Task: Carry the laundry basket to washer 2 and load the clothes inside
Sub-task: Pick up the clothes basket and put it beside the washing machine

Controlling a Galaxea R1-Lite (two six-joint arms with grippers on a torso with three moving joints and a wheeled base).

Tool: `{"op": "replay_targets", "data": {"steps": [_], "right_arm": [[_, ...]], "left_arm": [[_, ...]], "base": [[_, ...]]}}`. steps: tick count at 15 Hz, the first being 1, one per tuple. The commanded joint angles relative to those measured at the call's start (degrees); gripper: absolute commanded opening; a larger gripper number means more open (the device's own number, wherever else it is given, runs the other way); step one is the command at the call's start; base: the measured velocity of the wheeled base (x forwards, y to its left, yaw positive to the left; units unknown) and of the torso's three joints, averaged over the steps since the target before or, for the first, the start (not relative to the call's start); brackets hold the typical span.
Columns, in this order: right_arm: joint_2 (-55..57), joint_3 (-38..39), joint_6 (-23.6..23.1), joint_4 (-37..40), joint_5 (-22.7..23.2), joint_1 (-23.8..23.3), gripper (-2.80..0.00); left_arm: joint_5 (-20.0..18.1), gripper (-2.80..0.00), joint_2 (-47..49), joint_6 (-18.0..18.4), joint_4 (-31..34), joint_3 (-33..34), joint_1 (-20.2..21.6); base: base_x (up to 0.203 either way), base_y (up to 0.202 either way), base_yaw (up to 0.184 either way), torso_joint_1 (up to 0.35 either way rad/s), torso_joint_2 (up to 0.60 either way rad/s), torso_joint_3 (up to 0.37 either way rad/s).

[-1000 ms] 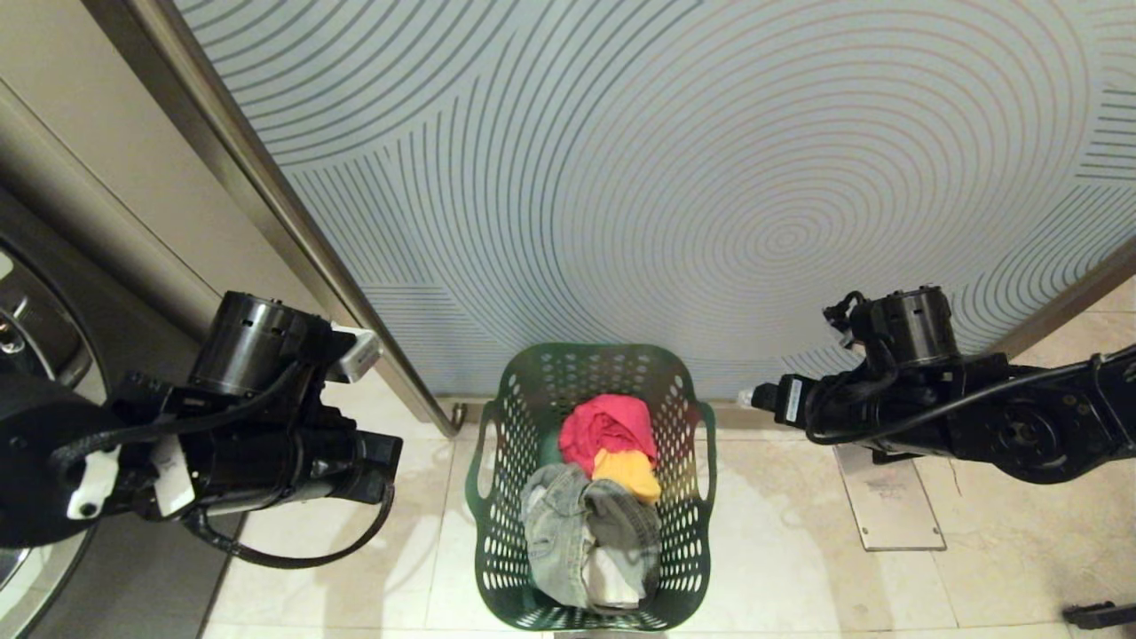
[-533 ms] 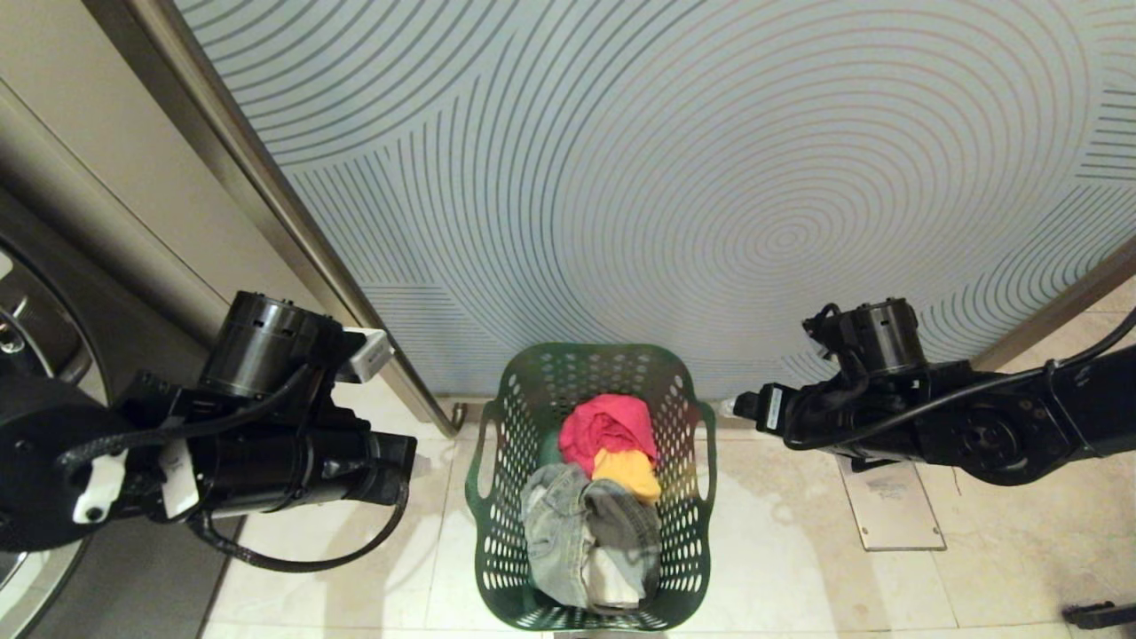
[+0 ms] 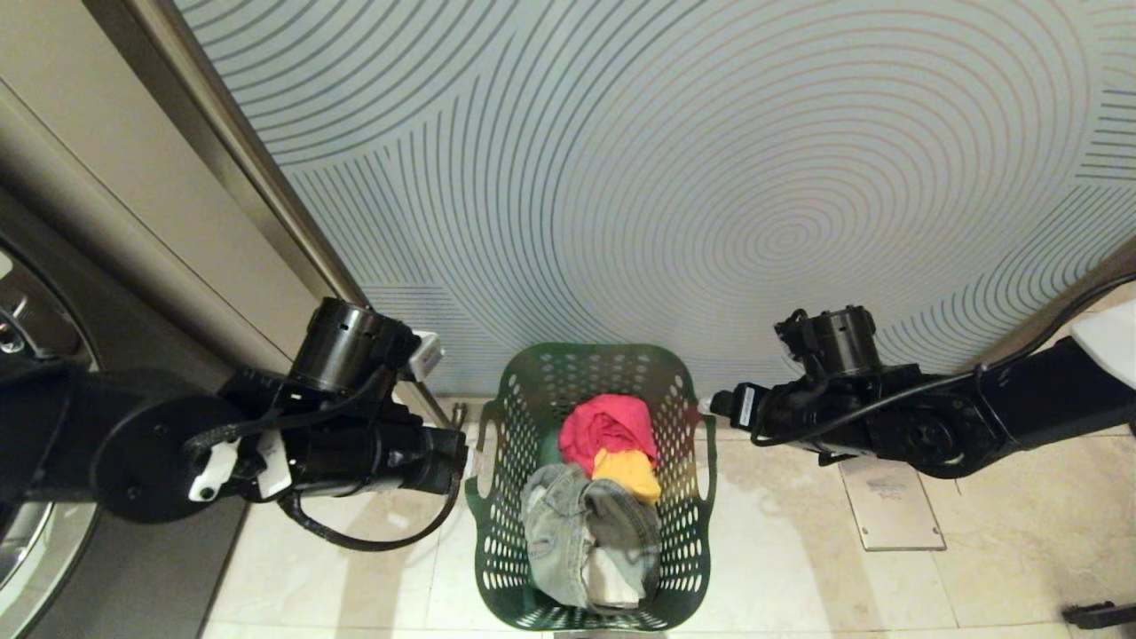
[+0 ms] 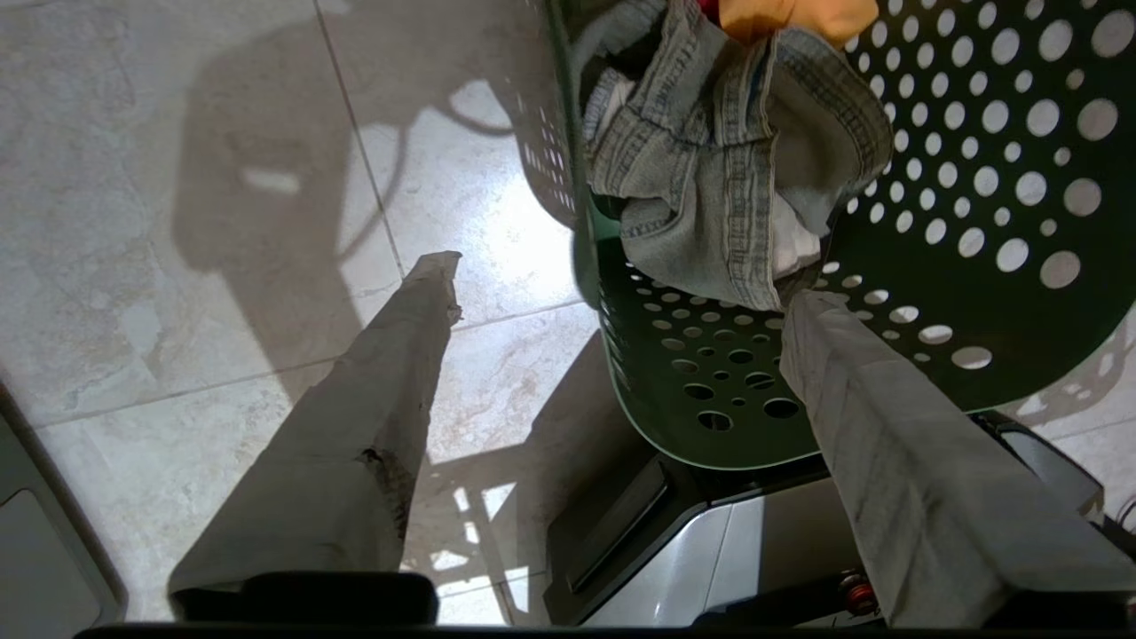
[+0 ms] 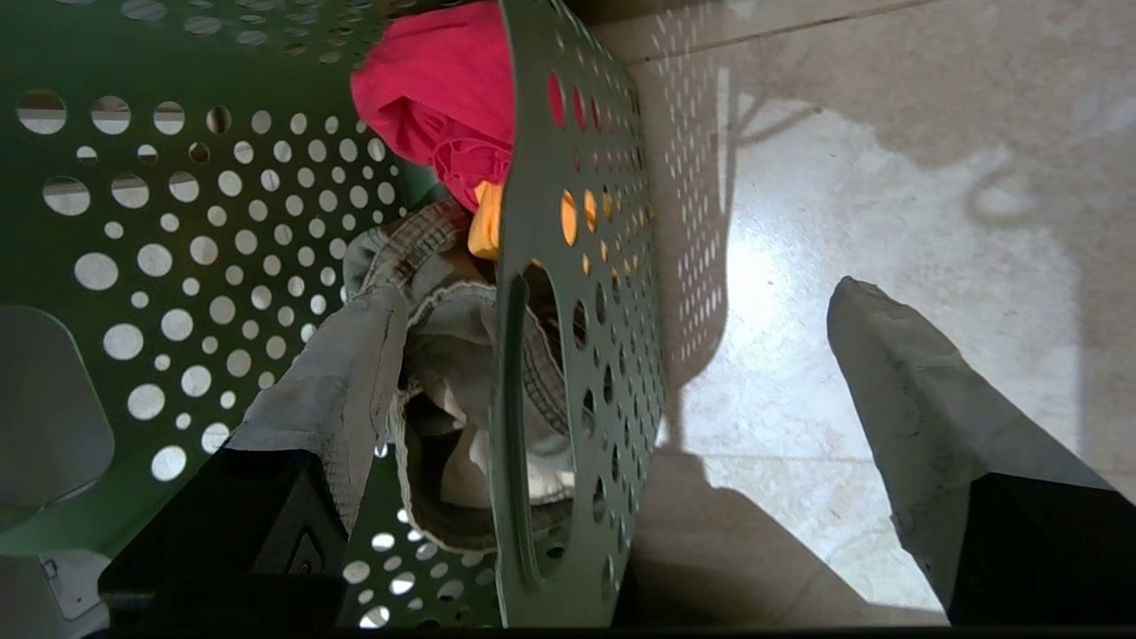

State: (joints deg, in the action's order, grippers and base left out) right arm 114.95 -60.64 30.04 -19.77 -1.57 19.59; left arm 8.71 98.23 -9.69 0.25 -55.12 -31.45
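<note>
Currently: 2 open tools bracketing the laundry basket [image 3: 590, 497], lift not yet begun.
Left tool [image 4: 612, 293] and right tool [image 5: 612, 328] each straddle a side wall; next, probably: close on both rims together.

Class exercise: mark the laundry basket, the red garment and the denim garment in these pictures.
laundry basket [image 3: 592, 355]: head view, far rim.
red garment [image 3: 606, 426]: head view, middle of the bunched cloth.
denim garment [image 4: 701, 186]: left wrist view, folded seam panel.

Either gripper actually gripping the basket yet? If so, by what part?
No, nothing is held. Left gripper and right gripper are both open, each straddling a side wall of the laundry basket near its rim, not clamped.
</note>
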Motion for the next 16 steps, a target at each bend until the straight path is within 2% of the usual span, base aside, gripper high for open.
{"op": "replay_targets", "data": {"steps": [1,3,9,12,16], "right_arm": [[3.1,-2.1,0.2,-0.3,0.1,0.2,0.00],[4.1,-4.1,0.1,-0.3,0.3,0.6,0.00],[7.3,-8.9,0.3,0.1,0.3,6.6,0.00],[8.5,-9.7,2.0,0.0,0.3,9.2,0.00],[9.0,-9.5,4.8,-0.1,0.3,9.8,0.00]], "left_arm": [[0.3,0.00,4.1,-0.1,-0.1,-1.4,-1.1],[1.0,0.00,5.7,-0.1,-0.1,-3.1,-1.2],[0.8,0.00,10.0,-0.2,0.0,-6.2,-1.2],[0.1,0.00,12.7,-0.3,-0.1,-6.8,-1.2],[-1.0,0.00,16.8,-0.7,0.1,-11.0,-1.6]], "base": [[0.000,0.000,0.000,0.000,0.00,0.000],[0.000,0.000,0.000,0.000,0.00,0.000],[0.000,0.000,0.000,0.000,0.00,0.000],[0.000,0.000,0.000,0.000,0.00,0.000],[0.000,0.000,0.000,0.000,0.00,0.000]]}}
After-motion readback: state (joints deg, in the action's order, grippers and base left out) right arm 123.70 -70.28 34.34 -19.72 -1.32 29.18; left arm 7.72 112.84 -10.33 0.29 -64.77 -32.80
